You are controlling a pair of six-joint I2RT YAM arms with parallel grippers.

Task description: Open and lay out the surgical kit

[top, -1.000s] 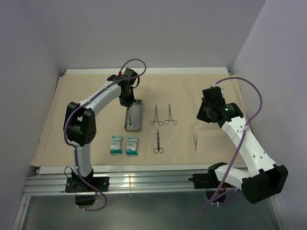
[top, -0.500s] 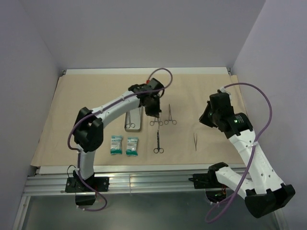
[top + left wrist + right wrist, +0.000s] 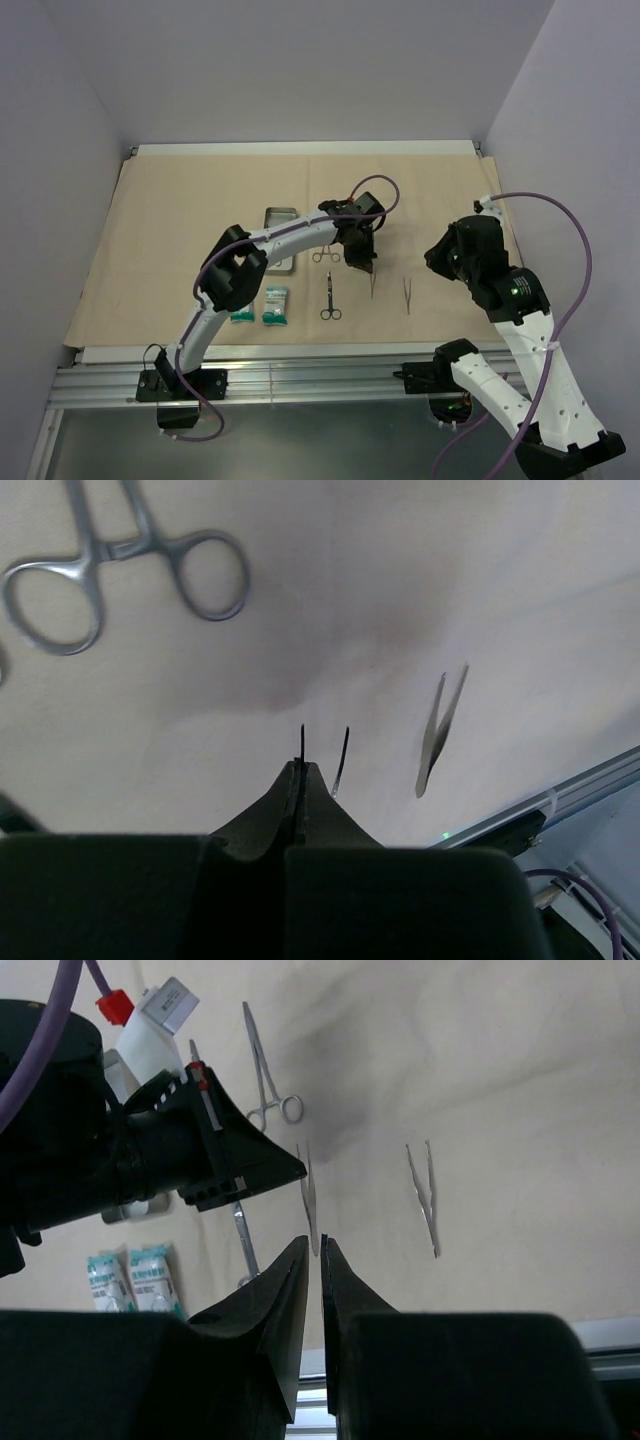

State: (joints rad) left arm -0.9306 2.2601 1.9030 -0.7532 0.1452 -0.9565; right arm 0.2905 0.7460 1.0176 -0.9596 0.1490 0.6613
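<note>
Tweezers (image 3: 307, 1195) hang gripped in left jaws over wrap (image 3: 180, 220); right jaws barely parted, empty.

A: What sits at the bottom edge?
B: The left gripper (image 3: 297, 770), jaws pressed together on thin tweezers (image 3: 342, 755). Two dark prongs poke out past its tips, over the tan wrap (image 3: 320, 620).
A: And lying on the wrap?
B: Ring-handled forceps (image 3: 130, 548) at top left, cut off by the frame, and a second pair of tweezers (image 3: 440, 735) to the right, well apart from them. A metal rail (image 3: 590, 780) crosses the lower right corner.
</note>
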